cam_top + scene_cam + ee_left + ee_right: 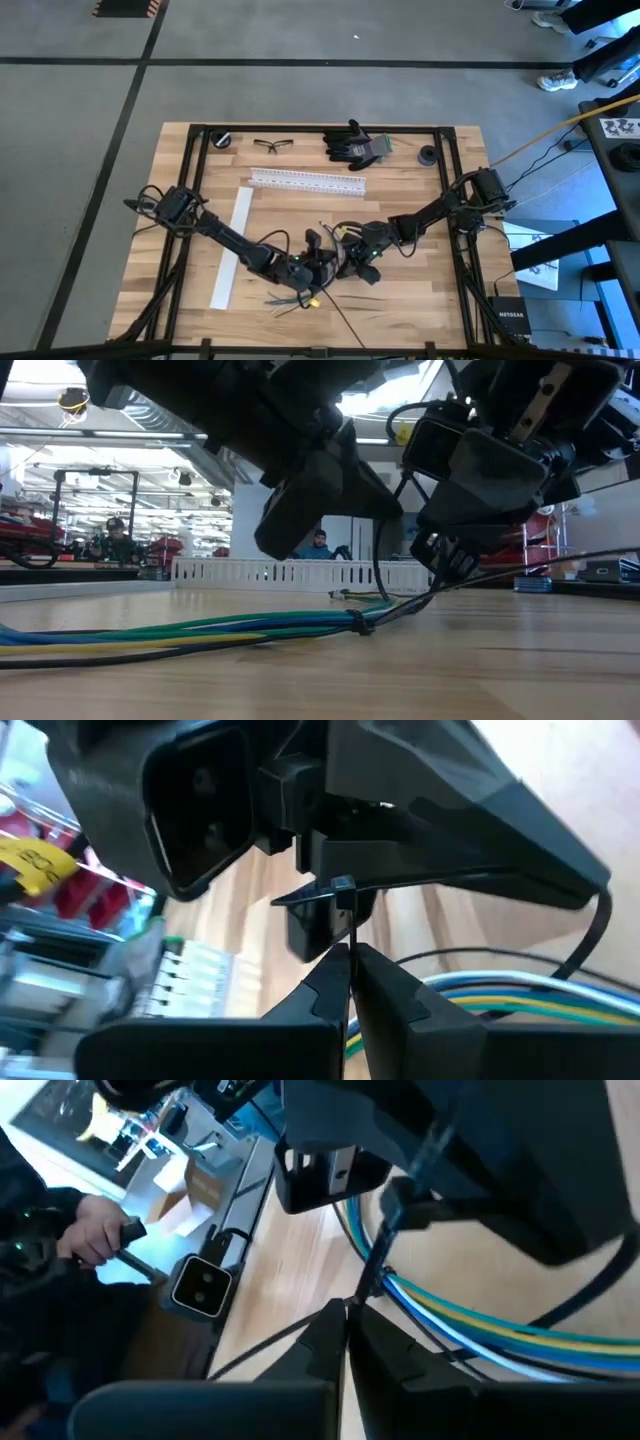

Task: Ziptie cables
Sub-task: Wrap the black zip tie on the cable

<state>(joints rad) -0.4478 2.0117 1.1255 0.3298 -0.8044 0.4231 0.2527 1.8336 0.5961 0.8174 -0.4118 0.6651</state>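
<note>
Low view shows us the cables [200, 628] lying bundled on the counter [480, 670]; our left hand [350, 965] and right hand [345, 1320] each pinch the black zip tie [342, 892] strand, fingers closed

Two dark jointed arms, blk fingers [330, 982], loose blk cabling.

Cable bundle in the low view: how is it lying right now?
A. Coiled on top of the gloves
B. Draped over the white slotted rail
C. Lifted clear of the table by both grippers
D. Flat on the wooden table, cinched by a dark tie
D. The cable bundle runs along the wooden table, with a dark tie pinching the strands together.
</note>
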